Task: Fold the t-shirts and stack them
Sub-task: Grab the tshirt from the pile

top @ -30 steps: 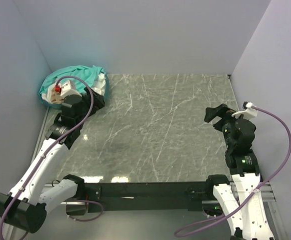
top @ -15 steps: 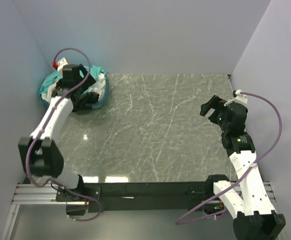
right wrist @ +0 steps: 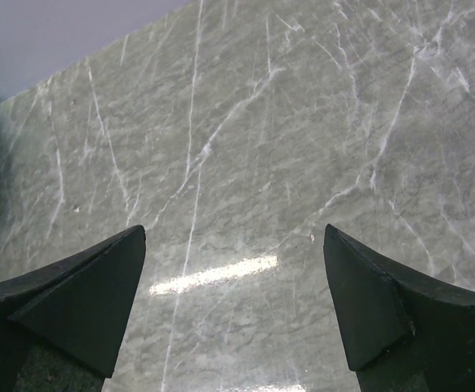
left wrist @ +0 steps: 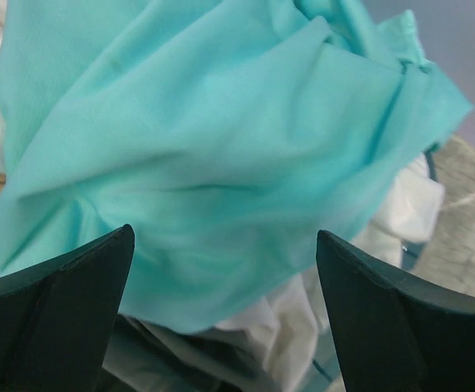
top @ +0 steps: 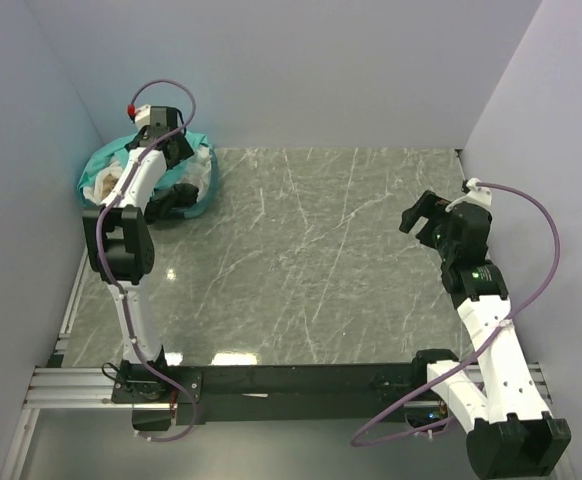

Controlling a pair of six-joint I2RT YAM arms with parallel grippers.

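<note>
Since the earlier frames, the left arm has reached lower and further toward the far-left corner. This brings the left gripper (left wrist: 223, 245) over the heap of t-shirts (top: 146, 175). The right arm has shifted only slightly.

**End effectors.** The left gripper is spread wide and holds nothing; it hovers just above the teal t-shirt (left wrist: 213, 147). The right gripper (right wrist: 233, 237) is also spread wide and empty, over bare table (top: 321, 250) on the right side.

**Progress.** No shirt is laid out, folded or stacked. All cloth sits bunched in the far-left corner, so the task stands at its first pick. Every fold and the whole stack remain to be done.

**Orientation.** The teal t-shirt lies crumpled on top of the heap, with a white t-shirt (left wrist: 278, 327) beneath it. Collar, hem and sleeves cannot be told apart, so it has no definite heading or long axis. In the left wrist view its main creases run from lower left to upper right.
</note>
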